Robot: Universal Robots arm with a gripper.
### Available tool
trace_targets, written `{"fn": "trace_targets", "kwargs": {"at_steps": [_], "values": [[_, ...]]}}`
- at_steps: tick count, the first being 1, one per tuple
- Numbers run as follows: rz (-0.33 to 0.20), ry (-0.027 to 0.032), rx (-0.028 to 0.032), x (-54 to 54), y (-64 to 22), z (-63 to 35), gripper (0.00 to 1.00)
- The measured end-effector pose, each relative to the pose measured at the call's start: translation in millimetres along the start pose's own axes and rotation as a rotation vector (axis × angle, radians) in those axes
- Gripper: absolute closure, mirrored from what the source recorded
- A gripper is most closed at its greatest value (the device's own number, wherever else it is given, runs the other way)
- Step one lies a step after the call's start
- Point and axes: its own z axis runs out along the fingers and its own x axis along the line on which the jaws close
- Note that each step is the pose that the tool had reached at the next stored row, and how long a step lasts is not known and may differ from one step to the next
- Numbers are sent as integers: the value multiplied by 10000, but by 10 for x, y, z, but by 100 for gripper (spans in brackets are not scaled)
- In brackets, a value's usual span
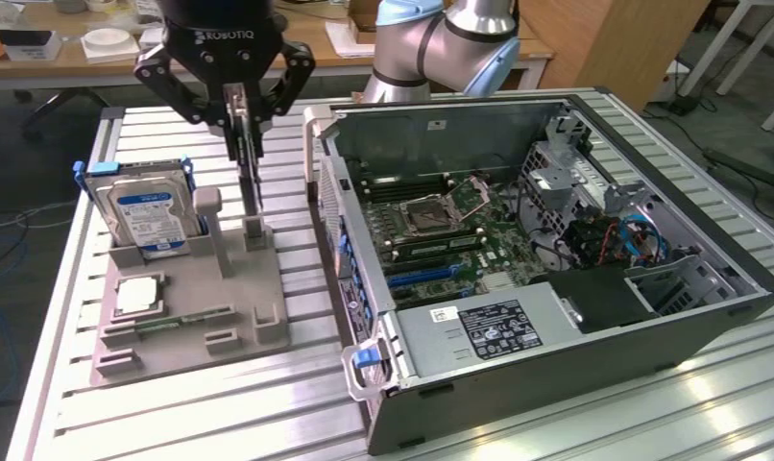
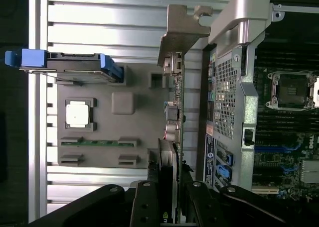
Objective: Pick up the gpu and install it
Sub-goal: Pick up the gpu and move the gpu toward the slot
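One thin gpu (image 1: pixel 250 187) hangs above the grey holder (image 1: pixel 182 331) beside the computer case (image 1: pixel 592 384), its top edge pinched by the gripper (image 1: pixel 241 134); light, stiff and probably fragile, it is best held by the board's edge.

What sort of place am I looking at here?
Likely a robotics lab: a robot arm with its pincer on a gpu, an open computer case on a slatted metal table, cluttered desks behind.
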Motion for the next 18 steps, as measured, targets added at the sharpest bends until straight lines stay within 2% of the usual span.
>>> {"fn": "trace_targets", "kwargs": {"at_steps": [18], "values": [[1, -1, 0, -105, -2, 2, 73]]}}
